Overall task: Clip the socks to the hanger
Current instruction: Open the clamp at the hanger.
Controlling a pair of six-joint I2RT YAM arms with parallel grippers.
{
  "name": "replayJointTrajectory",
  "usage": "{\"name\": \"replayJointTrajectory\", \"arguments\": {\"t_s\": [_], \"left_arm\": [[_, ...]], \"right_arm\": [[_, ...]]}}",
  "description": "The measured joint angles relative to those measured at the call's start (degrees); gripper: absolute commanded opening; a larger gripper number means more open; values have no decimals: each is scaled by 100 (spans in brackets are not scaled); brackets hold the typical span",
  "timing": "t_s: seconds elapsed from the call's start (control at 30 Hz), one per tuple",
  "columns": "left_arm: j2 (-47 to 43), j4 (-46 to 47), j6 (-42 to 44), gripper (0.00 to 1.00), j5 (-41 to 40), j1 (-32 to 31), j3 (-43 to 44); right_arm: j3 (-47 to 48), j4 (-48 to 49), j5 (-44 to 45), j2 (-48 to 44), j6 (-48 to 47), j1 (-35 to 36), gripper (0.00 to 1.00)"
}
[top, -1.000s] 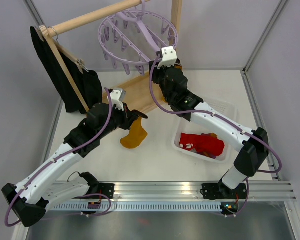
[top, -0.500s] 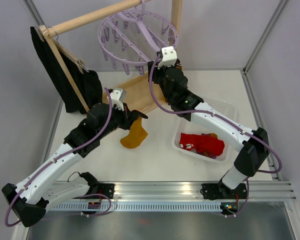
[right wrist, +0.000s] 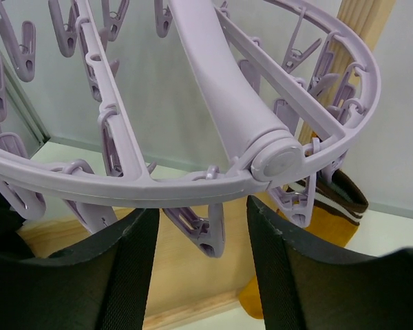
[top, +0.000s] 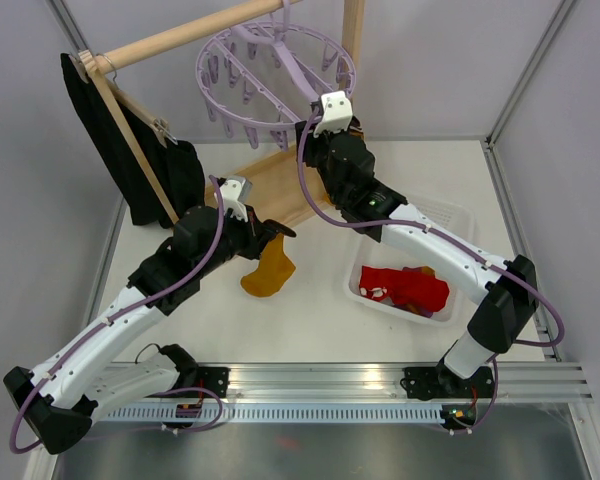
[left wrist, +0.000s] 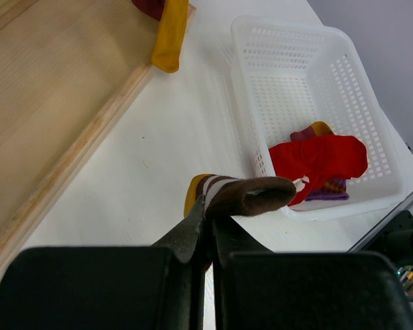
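Slippage looks possible: the left gripper (left wrist: pixel 208 216) clenches just the cuff of the mustard sock (top: pixel 268 270), well apart from the hanger (right wrist: pixel 220 103), whose dangling peg (right wrist: pixel 210 237) could dodge the spread right gripper (right wrist: pixel 201 216) flanking it.

Hanger (top: pixel 275 75) is hung at the rail (top: pixel 170 40), rear centre, above the board (top: pixel 275 185). Garment (top: pixel 145 165) is hung at rear left. Basket (top: pixel 390 305) is set on the surface (top: pixel 310 320) to the right, before the board; socks (top: pixel 405 288) are heaped in its near end. One sock (top: pixel 268 268) is pinched between the left fingers (left wrist: pixel 193 230), left of the basket. A peg (right wrist: pixel 199 230) is seen hanging between the parted right fingers (right wrist: pixel 124 275), under the hanger's rim.
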Motion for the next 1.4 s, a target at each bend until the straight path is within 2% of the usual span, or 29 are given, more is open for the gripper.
{"name": "replayJointTrajectory", "arguments": {"t_s": [0.33, 0.57, 0.63, 0.77, 1.2, 1.4], "left_arm": [[0, 4, 0, 2, 2, 0, 0], [0, 22, -2, 2, 2, 0, 0], [7, 85, -2, 2, 0, 0, 0], [94, 282, -7, 2, -2, 0, 0], [1019, 1390, -291, 2, -81, 0, 17], [1591, 1652, -319, 2, -229, 0, 304]], "right_arm": [[9, -59, 33, 0, -20, 0, 35], [15, -129, 63, 0, 28, 0, 22], [33, -175, 94, 0, 72, 0, 12], [94, -306, 140, -7, 251, 0, 0], [223, -863, 125, -120, 925, 0, 0], [234, -975, 94, -208, 1060, 0, 0]]}}
